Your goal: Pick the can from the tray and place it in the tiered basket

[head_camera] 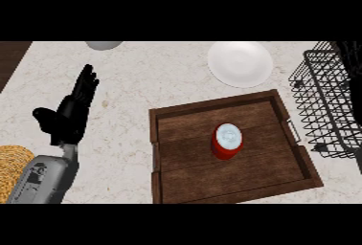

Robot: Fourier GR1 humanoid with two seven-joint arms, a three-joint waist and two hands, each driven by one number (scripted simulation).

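My left hand rests open, fingers straight, holding nothing; my right hand is partly in view at the right edge. The can stands upright mid-tray, well off to my hand's right. Likely light, rigid, smooth-sided: wrap round its red wall, not the lid. Wire basket beyond it shows nothing inside.

Can stands alone mid-tray, clear all round.

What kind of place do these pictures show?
Most likely a kitchen counter: a pale speckled countertop holding a white plate, a wooden tray with a red can, and a black wire basket.
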